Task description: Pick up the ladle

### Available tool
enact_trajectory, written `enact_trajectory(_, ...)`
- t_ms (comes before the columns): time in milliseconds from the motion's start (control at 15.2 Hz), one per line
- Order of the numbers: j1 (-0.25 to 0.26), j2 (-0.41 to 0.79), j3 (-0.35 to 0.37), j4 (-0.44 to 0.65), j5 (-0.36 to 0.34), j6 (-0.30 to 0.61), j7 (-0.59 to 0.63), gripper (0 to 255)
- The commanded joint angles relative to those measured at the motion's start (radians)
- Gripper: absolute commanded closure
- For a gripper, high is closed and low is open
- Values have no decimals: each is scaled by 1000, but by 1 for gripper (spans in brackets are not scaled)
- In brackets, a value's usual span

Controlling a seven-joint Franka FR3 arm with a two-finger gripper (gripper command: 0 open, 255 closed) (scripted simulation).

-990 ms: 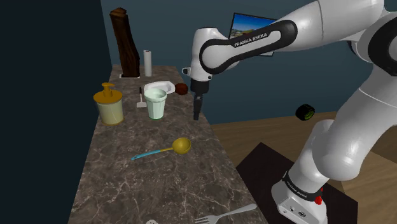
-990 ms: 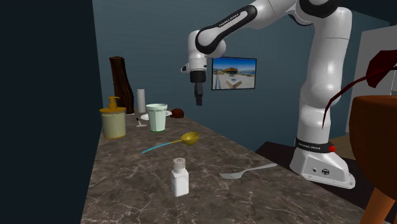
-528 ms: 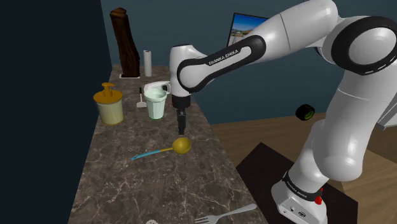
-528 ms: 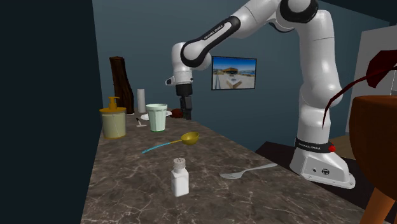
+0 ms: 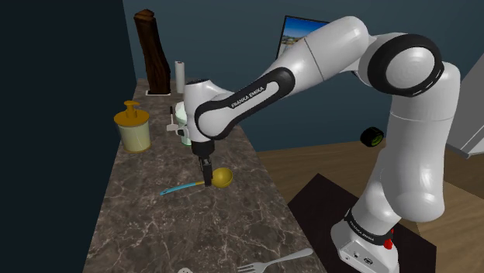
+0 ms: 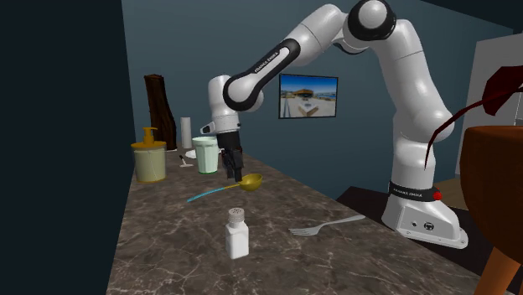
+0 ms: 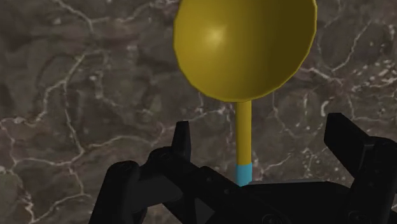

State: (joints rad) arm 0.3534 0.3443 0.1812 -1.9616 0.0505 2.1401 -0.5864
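1. At the shoulder view's left, a yellow pump dispenser (image 5: 133, 129) stands on the dark marbled counter (image 5: 147, 233), well apart from the ladle.
2. The ladle (image 5: 222, 177) lies flat near the counter's middle. Its blue handle points toward the shoulder view's left and its gold bowl sits at the right end.
3. The gripper (image 5: 207, 175) points straight down over the ladle's thin gold neck, just beside the bowl. Whether its tips touch the counter cannot be told.
4. In the wrist view the black fingers (image 7: 182, 139) stand wide apart. The neck runs between them, nearer one finger than the other and touching neither, so the tool holds nothing.
5. In the second exterior view a white shaker (image 6: 237, 233) stands nearer the camera than the ladle, and a fork (image 6: 327, 225) lies to the shaker's right.
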Motion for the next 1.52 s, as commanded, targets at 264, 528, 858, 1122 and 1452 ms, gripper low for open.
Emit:
enact_trajectory(264,6,59,-2,-7,-9,64,-1,0)
enact_trajectory(528,7,61,-3,-11,-10,71,-1,255)
enact_trajectory(858,6,62,-3,-11,-10,71,-2,255)
enact_trajectory(1122,6,55,-2,-6,-9,60,-1,255)
enact_trajectory(1452,3,12,1,6,-3,5,-1,255)
